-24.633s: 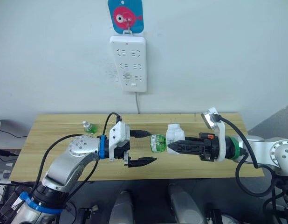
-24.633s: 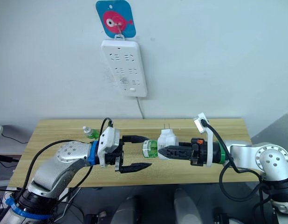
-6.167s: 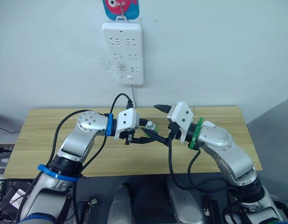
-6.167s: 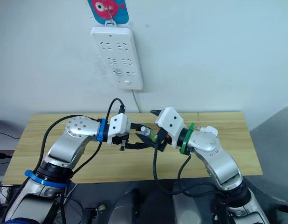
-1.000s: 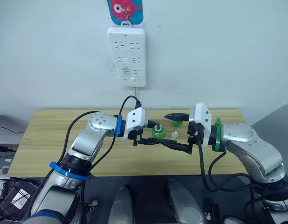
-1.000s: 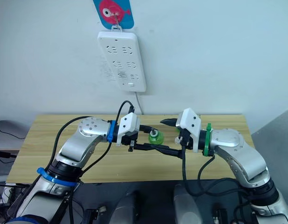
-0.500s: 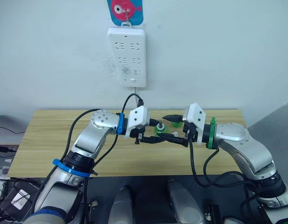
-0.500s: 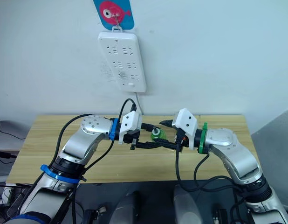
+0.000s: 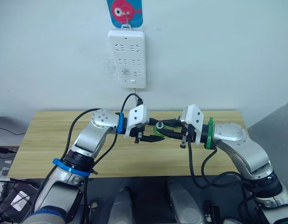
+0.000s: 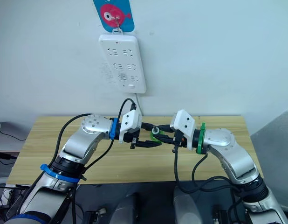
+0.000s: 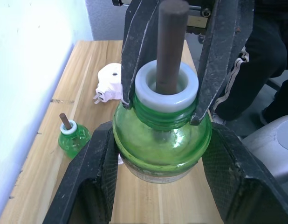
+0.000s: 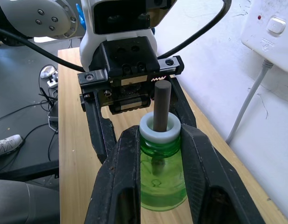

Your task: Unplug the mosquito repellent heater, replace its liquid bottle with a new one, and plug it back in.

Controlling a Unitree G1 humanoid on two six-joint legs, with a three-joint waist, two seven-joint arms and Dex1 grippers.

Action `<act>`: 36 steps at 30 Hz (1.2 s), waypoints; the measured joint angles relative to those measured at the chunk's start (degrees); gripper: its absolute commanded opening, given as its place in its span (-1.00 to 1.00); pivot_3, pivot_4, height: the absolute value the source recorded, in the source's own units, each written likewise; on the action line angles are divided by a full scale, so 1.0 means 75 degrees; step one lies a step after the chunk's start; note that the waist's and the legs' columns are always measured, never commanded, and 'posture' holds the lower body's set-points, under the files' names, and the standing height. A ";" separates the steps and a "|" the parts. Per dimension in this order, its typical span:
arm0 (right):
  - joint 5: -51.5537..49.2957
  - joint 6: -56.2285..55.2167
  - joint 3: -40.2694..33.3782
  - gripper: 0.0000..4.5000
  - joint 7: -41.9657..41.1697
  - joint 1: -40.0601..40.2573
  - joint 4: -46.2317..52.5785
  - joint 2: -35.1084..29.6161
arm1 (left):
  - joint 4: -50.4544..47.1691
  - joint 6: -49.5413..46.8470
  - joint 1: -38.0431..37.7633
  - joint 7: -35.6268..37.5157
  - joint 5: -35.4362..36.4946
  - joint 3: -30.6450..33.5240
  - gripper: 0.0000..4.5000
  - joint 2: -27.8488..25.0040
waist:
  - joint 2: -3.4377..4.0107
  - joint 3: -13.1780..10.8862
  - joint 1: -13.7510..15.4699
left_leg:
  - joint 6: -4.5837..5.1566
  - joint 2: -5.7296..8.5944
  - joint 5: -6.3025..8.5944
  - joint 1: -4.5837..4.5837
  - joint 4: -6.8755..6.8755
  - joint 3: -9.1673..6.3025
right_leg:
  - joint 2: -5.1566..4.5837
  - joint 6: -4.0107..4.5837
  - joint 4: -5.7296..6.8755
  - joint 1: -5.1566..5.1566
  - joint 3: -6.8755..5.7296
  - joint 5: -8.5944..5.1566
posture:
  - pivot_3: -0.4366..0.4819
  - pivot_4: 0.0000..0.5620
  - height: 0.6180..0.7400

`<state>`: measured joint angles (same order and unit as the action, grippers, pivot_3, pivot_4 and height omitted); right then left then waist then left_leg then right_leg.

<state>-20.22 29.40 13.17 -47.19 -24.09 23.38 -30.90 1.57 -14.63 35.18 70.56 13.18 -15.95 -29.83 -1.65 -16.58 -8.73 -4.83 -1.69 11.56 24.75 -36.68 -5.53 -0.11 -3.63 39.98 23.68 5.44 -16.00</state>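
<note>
Behind the wooden table (image 9: 51, 140), a white power strip (image 9: 127, 58) is hanging on the pale wall at 12 o'clock. Both arms are reaching inward, elbows bent, meeting over the table's middle. The left gripper (image 11: 160, 140) is clamping the green bottle (image 11: 162, 144) around its body, while the right gripper (image 12: 158, 140) is pinching the same bottle's neck just under its white collar; a dark wick is sticking out of the top. The heater (image 11: 109, 87) is lying unplugged on the table, prongs sideways, with the capless old bottle (image 11: 73, 138) standing near it.
</note>
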 measured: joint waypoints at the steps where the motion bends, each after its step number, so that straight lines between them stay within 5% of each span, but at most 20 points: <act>1: 0.0000 -0.0013 -0.0015 -0.64 -0.0021 -0.0011 -0.0010 0.0000 | -0.0024 -0.0003 -0.0008 -0.0019 0.0000 0.0016 0.00 0.0007 | 0.0000 0.0004 -0.0001 | 0.0000 0.0000 0.0000 0.0000 0.0000 0.0000 | 0.0000 0.0000 0.0000 0.0000 0.0000 0.0000 | -0.56 -0.30 1.00; 2: -0.0003 -0.0027 -0.0028 -0.64 -0.0031 -0.0021 -0.0011 0.0000 | -0.0047 -0.0021 -0.0018 -0.0030 0.0011 0.0043 0.00 0.0016 | 0.0000 0.0008 -0.0005 | 0.0000 0.0000 0.0000 0.0000 0.0000 -0.0001 | 0.0000 0.0000 0.0001 0.0000 -0.0001 0.0000 | -0.56 -0.30 1.00; 9: -0.0032 -0.0044 -0.0132 -0.64 -0.0069 -0.0026 -0.0156 -0.0020 | -0.0105 0.0061 -0.0061 -0.0130 0.0194 0.0196 0.97 0.0007 | 0.0001 0.0024 -0.0037 | 0.0000 0.0000 0.0000 0.0000 0.0000 -0.0003 | 0.0000 0.0001 0.0002 0.0000 -0.0003 0.0000 | -0.57 -0.29 1.00; 15: -0.0928 0.0545 -0.1053 -0.64 -0.0112 0.0000 -0.0049 -0.0102 | 0.0053 -0.1152 -0.0685 -0.0071 0.0880 0.0719 0.99 -0.0325 | 0.0002 0.0025 -0.0118 | 0.0001 0.0000 0.0000 0.0000 0.0000 -0.0010 | 0.0000 0.0001 0.0005 -0.0001 -0.0008 0.0000 | -0.58 -0.29 1.00; 20: -0.2047 0.1668 -0.1841 -0.64 0.0560 0.0152 0.0281 0.0186 | -0.0483 -0.3327 -0.0866 -0.1141 0.2243 0.1622 0.99 0.0200 | 0.0001 0.0029 -0.0093 | 0.0001 0.0002 0.0000 0.0004 -0.0012 -0.0026 | -0.0004 0.0000 0.0004 -0.0015 -0.0024 0.0000 | -0.58 -0.29 1.00; 28: -0.5416 0.3906 -0.3762 -0.64 0.3482 0.0543 0.0190 0.1598 | -0.1846 -0.6851 -0.1304 -0.3285 0.6051 0.3422 0.99 0.1380 | 0.0007 0.0059 -0.0106 | 0.0001 0.0001 0.0000 0.0003 -0.0013 -0.0035 | -0.0004 0.0001 0.0009 -0.0019 -0.0030 0.0000 | -0.57 -0.28 1.00; 36: -0.9446 0.3810 -0.4106 -0.64 0.6534 0.0659 -0.0169 0.1932 | -0.1980 -0.7271 -0.2024 -0.6767 0.9402 0.4093 0.99 0.2773 | 0.0039 0.0154 -0.0108 | 0.0011 0.0001 0.0006 0.0003 -0.0020 -0.0026 | -0.0004 0.0000 0.0005 -0.0021 -0.0019 0.0000 | -0.57 -0.30 1.00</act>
<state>-91.07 57.97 -17.62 1.81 -19.15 22.11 -16.41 -13.27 -69.16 20.00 19.81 83.70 14.75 -9.03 -1.36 -15.42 -9.55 -4.75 -1.68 11.61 24.77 -36.83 -5.72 -0.14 -3.63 40.01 23.52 5.30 -16.00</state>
